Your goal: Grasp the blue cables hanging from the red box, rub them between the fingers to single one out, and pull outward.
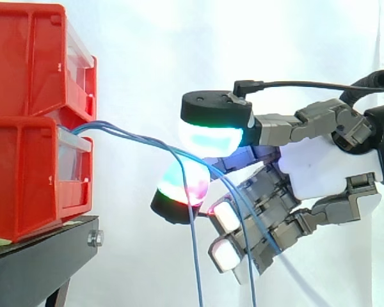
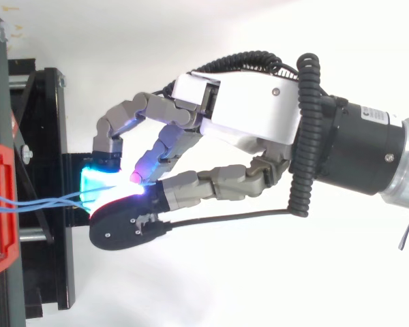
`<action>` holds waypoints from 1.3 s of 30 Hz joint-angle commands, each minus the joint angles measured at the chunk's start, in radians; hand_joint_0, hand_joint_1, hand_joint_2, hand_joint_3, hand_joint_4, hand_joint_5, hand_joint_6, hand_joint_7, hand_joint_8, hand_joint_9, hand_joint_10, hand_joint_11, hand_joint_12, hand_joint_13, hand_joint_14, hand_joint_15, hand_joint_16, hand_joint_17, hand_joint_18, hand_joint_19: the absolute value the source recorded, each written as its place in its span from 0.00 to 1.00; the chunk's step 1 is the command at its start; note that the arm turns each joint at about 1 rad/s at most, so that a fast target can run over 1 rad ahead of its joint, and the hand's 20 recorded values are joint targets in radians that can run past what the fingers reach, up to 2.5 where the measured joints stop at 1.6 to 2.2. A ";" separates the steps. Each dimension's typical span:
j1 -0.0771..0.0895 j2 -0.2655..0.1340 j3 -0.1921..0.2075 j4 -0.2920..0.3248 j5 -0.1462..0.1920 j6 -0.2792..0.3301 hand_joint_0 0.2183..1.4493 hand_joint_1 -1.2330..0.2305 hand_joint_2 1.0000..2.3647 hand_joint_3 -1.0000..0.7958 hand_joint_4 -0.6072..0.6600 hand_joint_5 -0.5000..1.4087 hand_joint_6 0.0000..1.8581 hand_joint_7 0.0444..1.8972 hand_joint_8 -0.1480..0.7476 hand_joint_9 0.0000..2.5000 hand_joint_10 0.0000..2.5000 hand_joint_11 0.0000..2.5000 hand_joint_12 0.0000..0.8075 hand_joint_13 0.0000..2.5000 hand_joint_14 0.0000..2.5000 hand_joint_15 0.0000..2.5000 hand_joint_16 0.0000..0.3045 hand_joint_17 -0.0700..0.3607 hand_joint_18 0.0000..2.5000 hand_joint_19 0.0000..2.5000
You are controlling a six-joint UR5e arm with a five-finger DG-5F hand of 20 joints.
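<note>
**Findings.** In the side view we find the hand (image 1: 326,167) at centre right of the frame, closed to a pinch. Two large glowing pads (image 1: 211,137) meet on the blue cables (image 1: 134,137), and the other fingers curl beneath them holding nothing. The cables leave the red box (image 1: 25,173) at the left of the frame, arc rightward to the pinch, then hang down past the lower edge. From above, the strands run from the box at the left edge straight in between the pads. The box sits on a black stand (image 1: 38,259) at lower left.

**Assessment.** The grasp appears made. At least two strands pass the pinch together, so we judge that none is singled out. The run back to the box bows rather than drawing taut, so no outward pull is evident. Rubbing and pulling are left.
</note>
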 commanded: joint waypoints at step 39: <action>0.000 0.000 0.000 -0.012 -0.001 0.000 0.27 0.35 0.00 0.28 0.55 0.18 0.46 0.47 0.48 0.43 0.01 0.28 0.44 0.38 0.01 0.22 0.16 0.42 0.32 0.20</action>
